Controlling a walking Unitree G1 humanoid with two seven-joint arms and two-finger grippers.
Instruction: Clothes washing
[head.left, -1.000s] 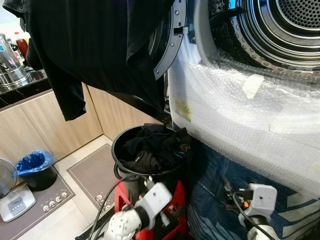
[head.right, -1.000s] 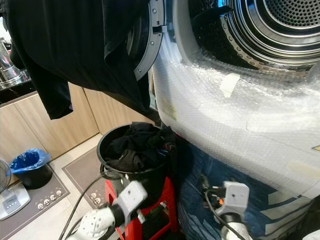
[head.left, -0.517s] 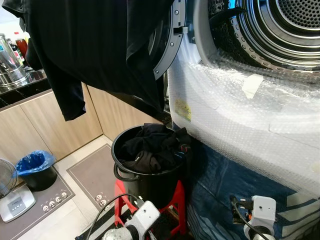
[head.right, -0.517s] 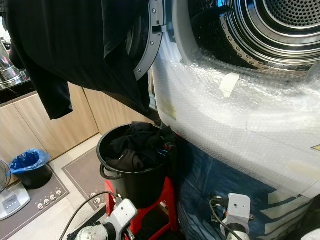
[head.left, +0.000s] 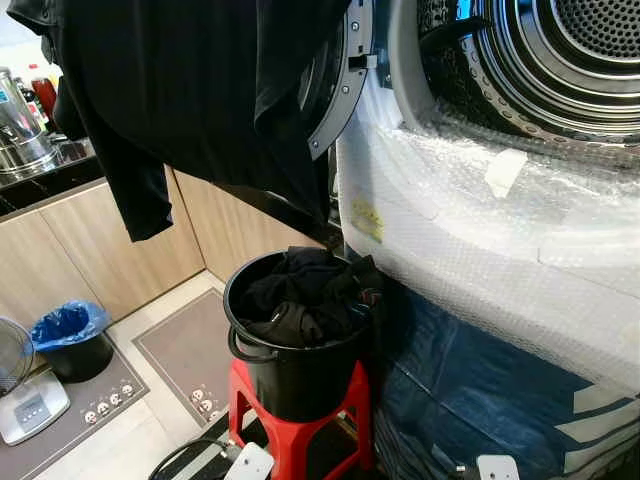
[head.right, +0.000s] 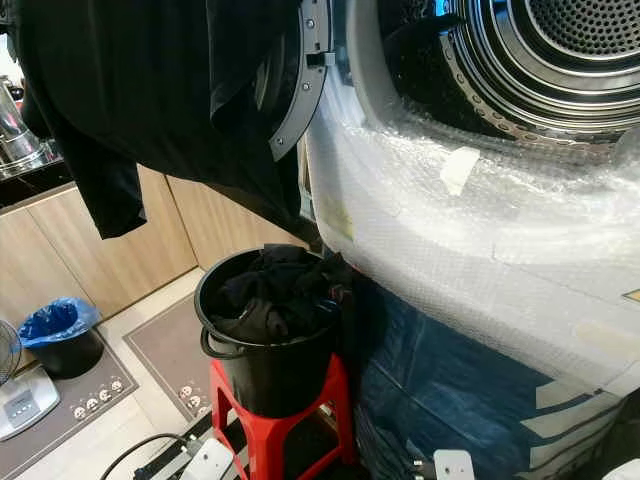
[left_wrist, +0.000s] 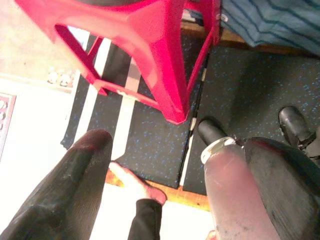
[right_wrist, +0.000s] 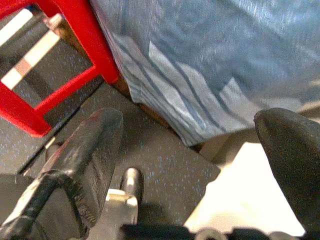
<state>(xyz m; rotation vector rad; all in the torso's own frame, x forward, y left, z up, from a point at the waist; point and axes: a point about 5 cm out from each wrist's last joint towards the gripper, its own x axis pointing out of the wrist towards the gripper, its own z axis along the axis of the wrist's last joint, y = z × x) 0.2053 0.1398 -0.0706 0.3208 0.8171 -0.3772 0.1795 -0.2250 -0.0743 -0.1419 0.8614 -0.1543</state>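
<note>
A black bucket (head.left: 290, 350) heaped with dark clothes (head.left: 305, 295) stands on a red stool (head.left: 300, 440) just below centre of the head view, its right side touching the washing machine (head.left: 480, 240), whose front is wrapped in bubble wrap above a blue cover (head.left: 470, 400). The open drum (head.left: 545, 55) gapes at 1 o'clock, and a black garment (head.left: 200, 90) hangs over the open door (head.left: 345, 80) at 11 o'clock. A blue-lined bin (head.left: 68, 338) and a fan sit on the floor at 8 o'clock. The left gripper (left_wrist: 165, 185) hangs low with its fingers spread apart and empty, the stool's legs at 12 o'clock beyond them. The right gripper (right_wrist: 200, 150) is likewise spread wide and holds nothing, with the blue cover at its 12 o'clock
</note>
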